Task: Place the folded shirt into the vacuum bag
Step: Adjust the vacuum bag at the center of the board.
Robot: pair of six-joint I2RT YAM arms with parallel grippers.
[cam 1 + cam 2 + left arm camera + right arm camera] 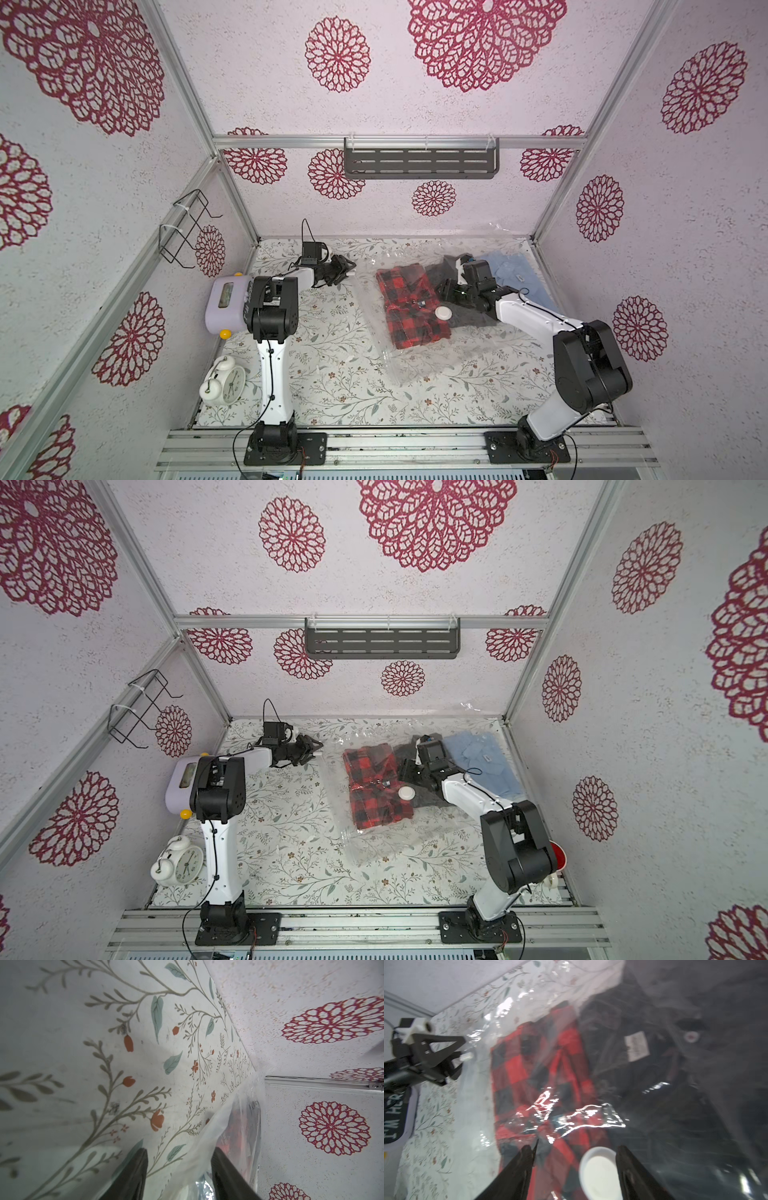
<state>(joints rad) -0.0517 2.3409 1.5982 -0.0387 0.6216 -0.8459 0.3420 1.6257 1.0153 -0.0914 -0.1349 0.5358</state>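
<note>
Vacuum bag (pixel 239 1126) film lies between left end effector (pixel 179 1151) fingers (pixel 137 1167).

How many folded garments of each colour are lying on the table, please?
Red-and-black plaid garment: 1
Dark grey garment: 1
Light blue garment: 1
Total: 3
</note>
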